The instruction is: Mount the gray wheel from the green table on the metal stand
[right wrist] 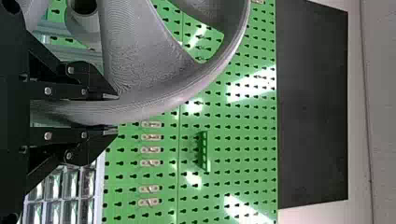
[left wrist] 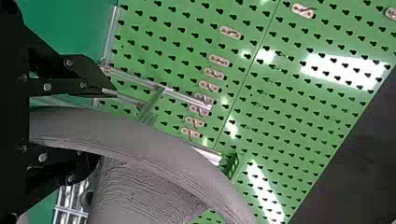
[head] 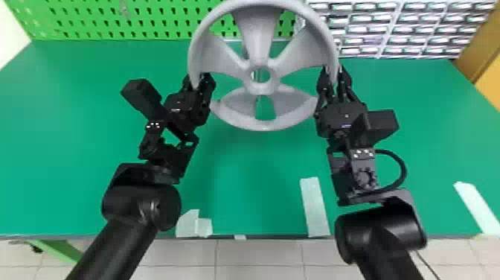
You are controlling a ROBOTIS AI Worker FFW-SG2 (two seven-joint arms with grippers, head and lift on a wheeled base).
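1. I have the gray wheel (head: 260,89) held up over the green table (head: 260,167), its spoked face and open hub turned toward my head camera.
2. My left gripper (head: 195,80) is clamped on the rim at the wheel's left side, one finger to either side of it.
3. My right gripper (head: 335,72) is clamped on the rim at the opposite side, and my right wrist view shows the rim running between its two fingers.
4. In my left wrist view, bars of the metal stand (left wrist: 180,95) show past the rim; I can't tell whether the wheel touches them.
5. A green pegboard (head: 111,18) rises at the table's far edge, and a rack of small clear drawers (head: 401,29) is on the right.
6. Nearer me, pale tape (head: 314,206) lies on the table between my arms, with another strip (head: 476,208) off to the right.
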